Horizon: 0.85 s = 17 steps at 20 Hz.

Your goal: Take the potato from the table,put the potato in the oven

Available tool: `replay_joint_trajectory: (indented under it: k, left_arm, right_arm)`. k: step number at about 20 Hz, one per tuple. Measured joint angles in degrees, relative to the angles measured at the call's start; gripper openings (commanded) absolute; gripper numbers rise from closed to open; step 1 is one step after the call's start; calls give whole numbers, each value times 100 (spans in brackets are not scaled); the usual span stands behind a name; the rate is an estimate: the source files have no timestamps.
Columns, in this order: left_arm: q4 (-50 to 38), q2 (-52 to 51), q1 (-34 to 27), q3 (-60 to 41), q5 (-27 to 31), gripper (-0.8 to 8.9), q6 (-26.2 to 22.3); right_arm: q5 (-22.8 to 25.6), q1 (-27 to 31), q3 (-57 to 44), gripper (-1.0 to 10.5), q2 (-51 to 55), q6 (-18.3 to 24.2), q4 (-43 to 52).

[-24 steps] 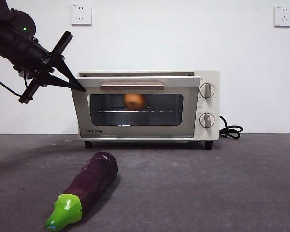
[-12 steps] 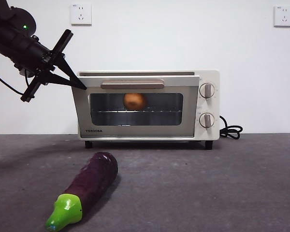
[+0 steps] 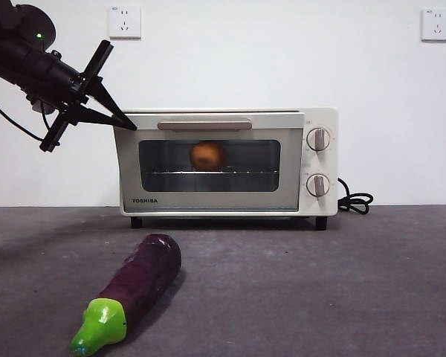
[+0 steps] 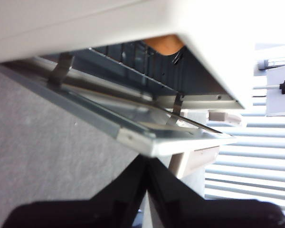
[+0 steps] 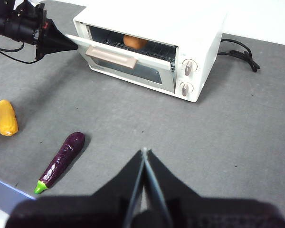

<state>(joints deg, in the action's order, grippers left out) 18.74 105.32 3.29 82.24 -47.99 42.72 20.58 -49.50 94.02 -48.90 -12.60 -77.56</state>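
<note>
Left gripper is doing the work right now: jaws pinched together with nothing between them, so it's basically a pointed poker. The tip sits right at the top left corner of the oven door, which from the right wrist view hangs partway open, tilted out from the top. My read is the closed tip is there to nudge the door shut instead of bothering with the beige handle, which makes sense since a push on the corner needs no grasp.

Moving right from there, the potato is already inside, sitting on the wire rack just behind the dark glass, about mid-width of the opening. So the main part of the job looks done and closing up is all that's left. The two knobs are on the far right of the oven front, with the black cord trailing off behind.

Down on the table there's a purple eggplant lying near the front, well clear of the oven, plus a yellow corn cob further out to the side, only visible from above. Neither matters here.

Right gripper hangs high over bare table with jaws together, holding nothing, just waiting.
</note>
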Motion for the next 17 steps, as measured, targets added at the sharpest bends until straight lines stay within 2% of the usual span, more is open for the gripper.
replay_joint_trajectory:
  k: [12,17]
  left_arm:
    - [-645,0,0,0,-31,-8,385]
    - [-645,-7,0,0,-535,-8,385]
  right_arm:
    - [0,0,0,1,0,0,-2]
    - [26,0,0,1,0,2,0]
